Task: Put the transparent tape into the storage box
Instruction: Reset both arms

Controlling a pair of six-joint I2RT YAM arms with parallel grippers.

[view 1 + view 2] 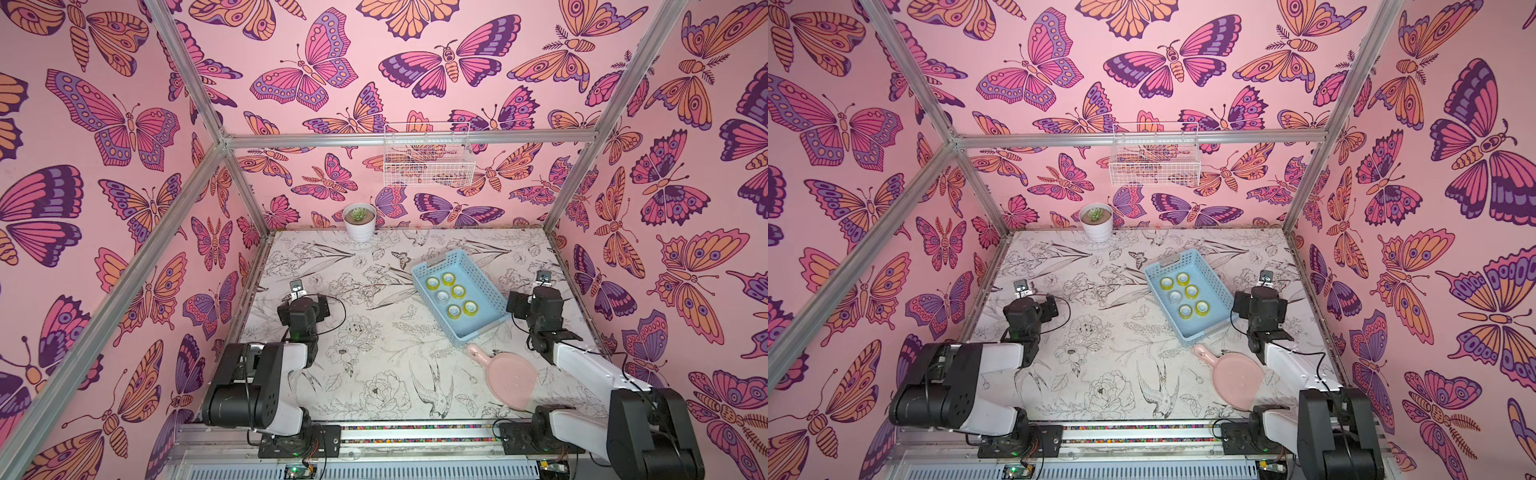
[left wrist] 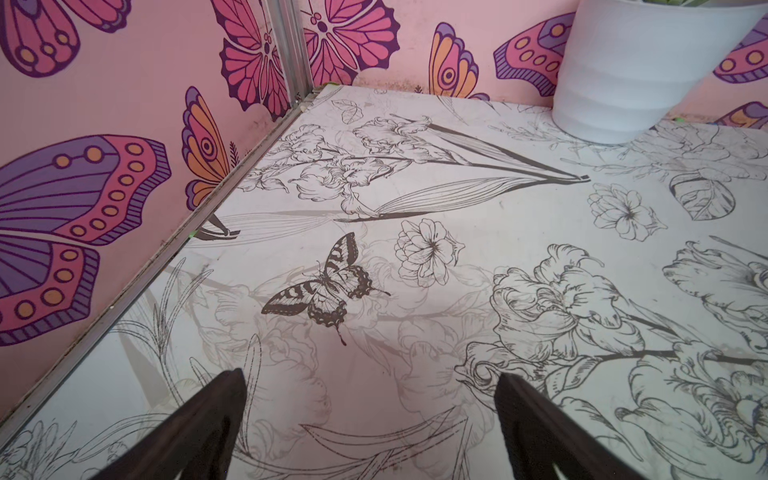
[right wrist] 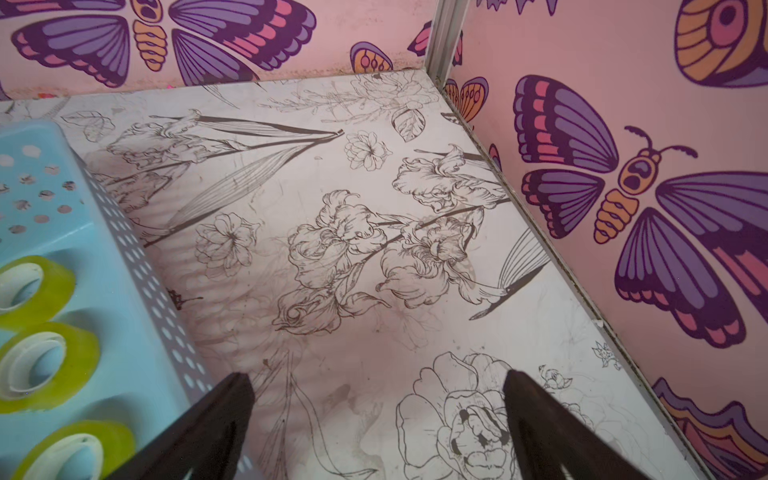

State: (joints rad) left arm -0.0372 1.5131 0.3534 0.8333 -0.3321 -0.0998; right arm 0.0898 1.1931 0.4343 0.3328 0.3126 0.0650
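Plainly, the left gripper (image 1: 296, 286), at centre left in a top view, stands spread and empty over open table (image 1: 374, 291). Centre right, six tape rolls (image 1: 458, 291) lie flat inside the box (image 1: 478, 321). They look light, stiff and slick; I would pinch one across its ring wall. The right gripper (image 3: 377, 375), spread and empty too, sits just beside the box's wall, the side panel (image 3: 582, 62) close.

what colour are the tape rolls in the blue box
The tape rolls look yellow-green with white cores; the right wrist view shows it best.
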